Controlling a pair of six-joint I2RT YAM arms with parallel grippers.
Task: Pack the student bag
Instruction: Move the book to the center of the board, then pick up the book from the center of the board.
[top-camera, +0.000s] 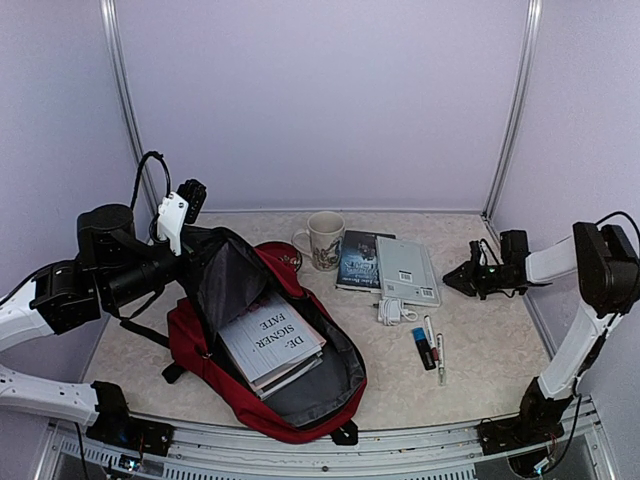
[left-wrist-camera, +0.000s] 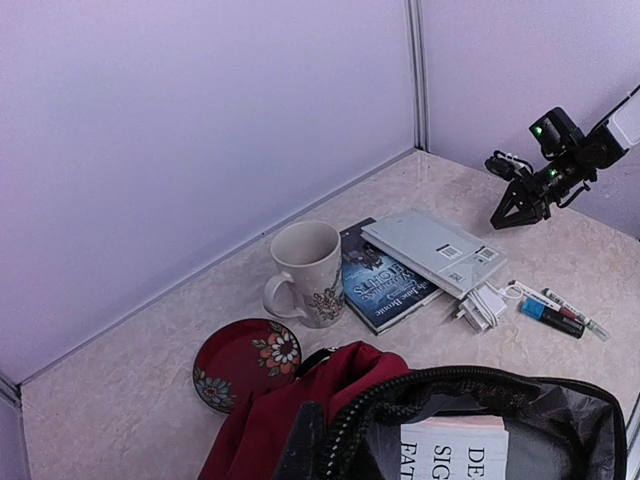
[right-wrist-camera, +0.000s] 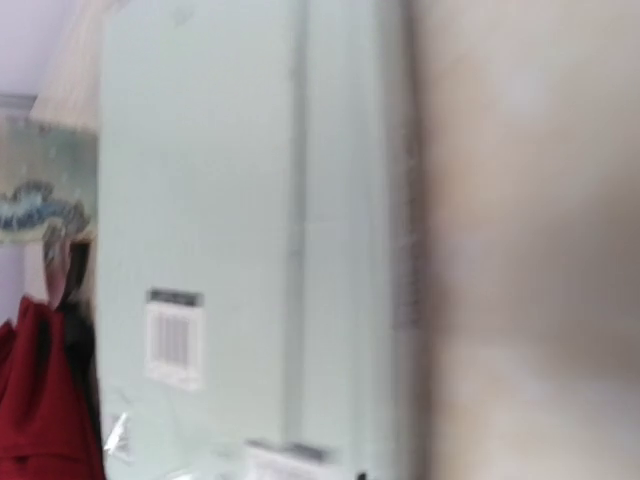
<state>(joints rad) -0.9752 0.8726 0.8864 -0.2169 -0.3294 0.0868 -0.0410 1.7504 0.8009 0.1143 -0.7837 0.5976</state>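
Observation:
The student bag (top-camera: 205, 350) lies open at the left centre, dark red with a grey lining. White books (top-camera: 272, 345) are stacked inside it. My left gripper (top-camera: 192, 243) is shut on the bag's upper rim (left-wrist-camera: 440, 385) and holds the opening up. My right gripper (top-camera: 452, 280) hovers low over the table just right of a flat white box (top-camera: 406, 270), its fingers drawn together with nothing between them. In the left wrist view the right gripper (left-wrist-camera: 510, 218) stands apart from the box (left-wrist-camera: 435, 250). The right wrist view is blurred and filled by the white box (right-wrist-camera: 250, 200).
A cream mug (top-camera: 325, 240) and a red flowered saucer (left-wrist-camera: 245, 362) stand behind the bag. A dark blue book (top-camera: 358, 262) lies partly under the box. A white charger (top-camera: 395, 312) and several markers (top-camera: 430, 348) lie in front. Walls close in the back and both sides.

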